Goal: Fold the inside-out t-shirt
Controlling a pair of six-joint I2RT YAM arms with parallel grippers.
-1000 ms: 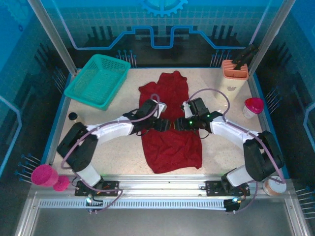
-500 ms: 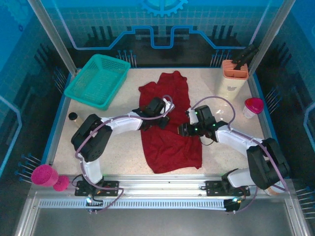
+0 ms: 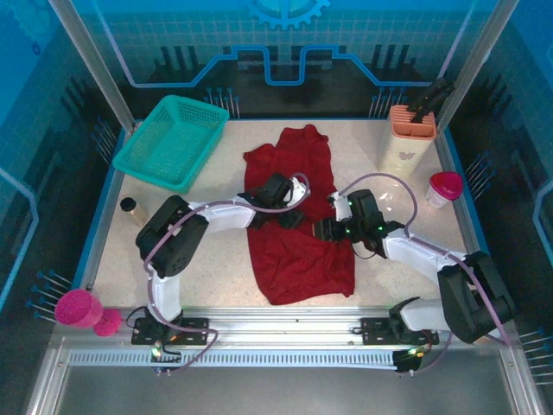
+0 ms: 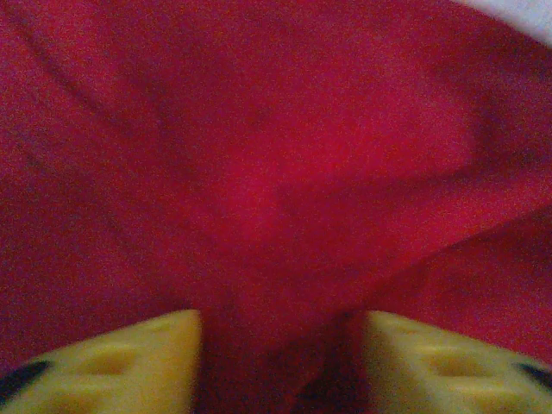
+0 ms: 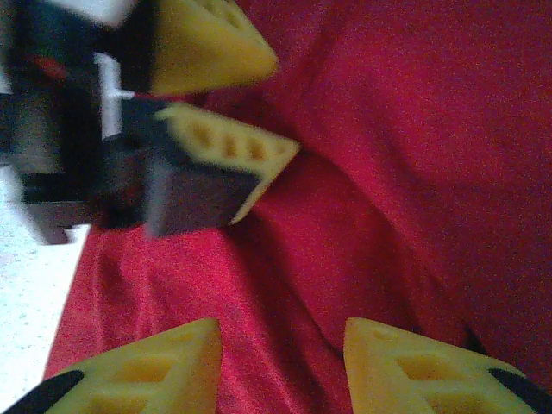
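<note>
Tabletop [image 3: 216,270] bears the t-shirt [image 3: 302,255] — teal basket [image 3: 170,141], orange holder [image 3: 411,123] at far corners.

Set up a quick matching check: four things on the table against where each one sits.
Things:
1. t-shirt
2. basket
3. orange holder
4. pink-lidded cup

Places:
A. far right corner
B. middle of the table
C. far left corner
D. right edge, nearer than the holder

Pairs: 1-B, 2-C, 3-A, 4-D

Left gripper [image 4: 276,329], right gripper [image 5: 281,335]: jaws apart.
</note>
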